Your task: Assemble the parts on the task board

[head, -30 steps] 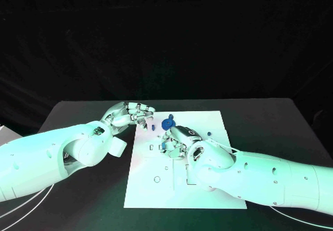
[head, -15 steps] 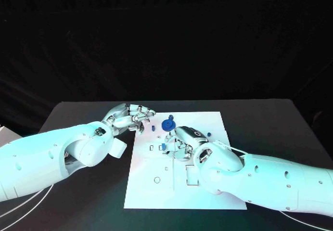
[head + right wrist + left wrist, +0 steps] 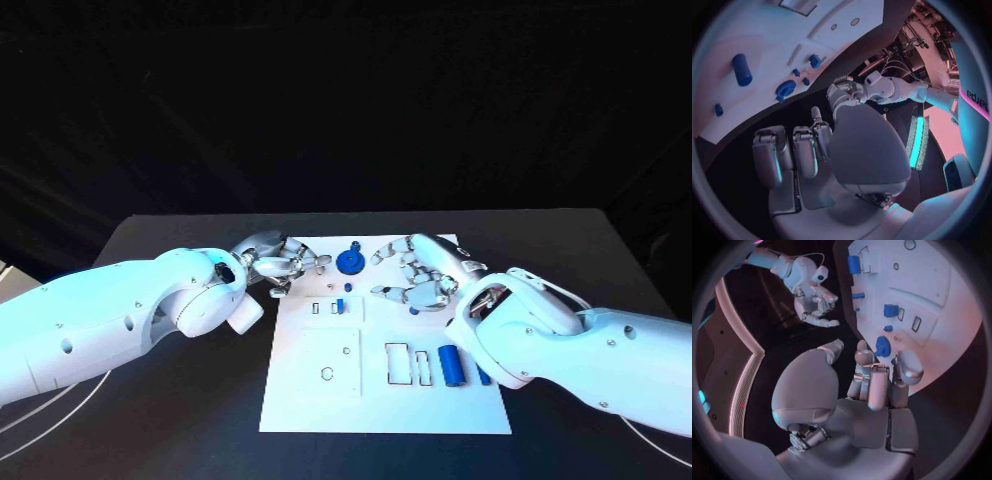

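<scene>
The task board (image 3: 382,390) lies mid-tabletop with a blue round part (image 3: 348,262) near its far edge; both the left hand (image 3: 278,263) and right hand (image 3: 418,270) hover there, fingers apart and empty, seemingly poised for a pick.

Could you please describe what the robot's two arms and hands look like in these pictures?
Both arms are bulky, smooth white shells with rounded joints and small dark screw holes. The left arm and right arm each end in a silver metal hand: left hand, right hand. The hands are segmented, with a broad smooth grey back plate. Thin white cables run along the right wrist.
</scene>
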Available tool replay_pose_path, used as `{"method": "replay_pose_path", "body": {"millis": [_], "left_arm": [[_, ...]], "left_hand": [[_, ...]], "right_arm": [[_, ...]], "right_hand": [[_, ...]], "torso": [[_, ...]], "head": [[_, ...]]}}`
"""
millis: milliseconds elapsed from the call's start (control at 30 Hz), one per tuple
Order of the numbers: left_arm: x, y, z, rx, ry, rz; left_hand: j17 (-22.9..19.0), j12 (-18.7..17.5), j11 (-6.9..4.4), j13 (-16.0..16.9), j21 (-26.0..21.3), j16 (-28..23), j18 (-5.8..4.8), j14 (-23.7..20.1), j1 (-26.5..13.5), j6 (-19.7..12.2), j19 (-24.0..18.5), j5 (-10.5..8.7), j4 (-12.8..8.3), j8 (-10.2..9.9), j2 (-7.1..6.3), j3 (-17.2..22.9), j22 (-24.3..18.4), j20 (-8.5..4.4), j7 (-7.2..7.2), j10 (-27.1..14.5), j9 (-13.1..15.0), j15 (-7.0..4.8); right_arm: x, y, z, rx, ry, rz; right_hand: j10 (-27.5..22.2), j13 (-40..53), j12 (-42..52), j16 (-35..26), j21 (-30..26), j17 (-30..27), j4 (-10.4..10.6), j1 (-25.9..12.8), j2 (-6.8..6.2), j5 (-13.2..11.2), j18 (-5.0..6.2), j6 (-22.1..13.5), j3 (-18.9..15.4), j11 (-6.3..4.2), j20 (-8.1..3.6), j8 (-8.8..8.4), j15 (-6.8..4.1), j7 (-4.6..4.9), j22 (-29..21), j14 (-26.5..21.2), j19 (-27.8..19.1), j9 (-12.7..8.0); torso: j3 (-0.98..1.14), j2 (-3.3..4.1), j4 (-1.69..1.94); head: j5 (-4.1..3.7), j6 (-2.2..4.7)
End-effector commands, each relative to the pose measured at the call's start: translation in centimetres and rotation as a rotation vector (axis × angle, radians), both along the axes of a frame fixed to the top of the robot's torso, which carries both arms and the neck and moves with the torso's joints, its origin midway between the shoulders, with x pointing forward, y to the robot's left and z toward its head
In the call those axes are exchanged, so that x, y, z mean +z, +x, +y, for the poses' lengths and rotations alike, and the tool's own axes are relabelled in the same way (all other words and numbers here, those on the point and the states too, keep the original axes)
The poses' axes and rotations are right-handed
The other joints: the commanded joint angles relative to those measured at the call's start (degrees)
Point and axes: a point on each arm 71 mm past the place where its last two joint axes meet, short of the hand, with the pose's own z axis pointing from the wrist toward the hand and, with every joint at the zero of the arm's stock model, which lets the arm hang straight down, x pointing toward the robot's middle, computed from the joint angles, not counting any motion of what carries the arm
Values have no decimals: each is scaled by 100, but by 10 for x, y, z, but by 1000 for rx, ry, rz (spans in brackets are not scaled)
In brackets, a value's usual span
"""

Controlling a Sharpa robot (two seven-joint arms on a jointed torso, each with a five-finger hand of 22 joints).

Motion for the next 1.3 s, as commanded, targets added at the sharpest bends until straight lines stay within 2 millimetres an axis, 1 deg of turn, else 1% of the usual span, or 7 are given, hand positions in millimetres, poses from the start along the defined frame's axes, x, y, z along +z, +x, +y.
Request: {"method": "replay_pose_path", "body": {"millis": [33, 200, 400, 600, 700, 1000, 1300], "left_arm": [[-3, 3, -1, -66, 271, 49], [4, 12, -11, -100, 401, 57], [10, 21, -29, -151, 524, 77], [12, 26, -42, -191, 606, 88], [12, 28, -49, -217, 642, 94], [6, 32, -63, -278, 711, 119], [0, 35, -71, -309, 738, 137]], "left_hand": [[872, 93, -32, 97, 38, 32, -66, 385, -47, -7, 69, 22, 110, 124, 20, -57, 46, -10, -60, 66, 131, -65], [942, 189, -66, 202, 92, 72, -88, 416, -202, -24, 145, 20, 151, 264, 75, -182, 153, -39, -97, 143, 307, -96], [923, 183, -74, 185, 110, 62, -97, 412, -299, -60, 171, 19, 154, 301, 110, -254, 192, -47, -107, 134, 378, -106], [913, 177, -74, 178, 114, 56, -99, 408, -347, -86, 175, 18, 155, 310, 148, -280, 202, -48, -106, 123, 408, -106], [906, 175, -72, 175, 119, 52, -102, 405, -375, -105, 181, 18, 156, 311, 172, -295, 214, -47, -104, 117, 424, -106], [896, 160, -59, 152, 124, 45, -106, 399, -543, -176, 184, 14, 159, 299, 257, -402, 230, -38, -90, 83, 485, -94], [895, 163, -57, 154, 127, 44, -108, 398, -566, -181, 186, 16, 157, 299, 279, -417, 237, -36, -90, 81, 495, -94]], "right_arm": [[8, 2, -10, -1, 106, 50], [19, 10, -30, -62, 147, 67], [27, 21, -46, -123, 178, 80], [28, 27, -53, -149, 182, 87], [29, 29, -55, -159, 181, 90], [29, 33, -58, -173, 176, 93], [29, 35, -59, -179, 173, 95]], "right_hand": [[-45, 633, -31, -41, 25, 1378, 5, 84, 8, 54, -39, -16, -10, -4, 50, -23, 50, 18, 1505, 574, 610, -8], [-52, 626, -38, -45, 25, 1370, 6, 92, 14, 89, -39, -12, -9, -4, 51, -24, 50, 18, 1505, 572, 610, -10], [-50, 628, -35, -48, 25, 1365, 7, 96, 17, 110, -39, -7, -8, -4, 51, -23, 50, 18, 1505, 570, 610, -10], [-49, 629, -34, -50, 25, 1361, 7, 96, 18, 116, -39, -5, -8, -4, 51, -23, 50, 17, 1505, 569, 610, -10], [-49, 629, -34, -50, 25, 1361, 7, 96, 18, 116, -39, -5, -8, -4, 51, -23, 50, 17, 1505, 569, 610, -10], [-57, 621, -43, -50, 25, 1359, 12, 92, 19, 126, -39, -2, -10, -4, 51, -22, 49, 17, 1505, 569, 610, -11], [-53, 625, -39, -52, 25, 1355, 20, 81, 25, 133, -39, 2, -13, -3, 51, -21, 49, 17, 1505, 568, 610, -11]], "torso": [[18, -57, -21], [28, -100, -7], [34, -129, -27], [44, -124, -26], [41, -128, -13], [34, -124, -26], [33, -122, -28]], "head": [[37, -28], [68, -68], [83, -101], [89, -129], [82, -141], [95, -174], [93, -192]]}}
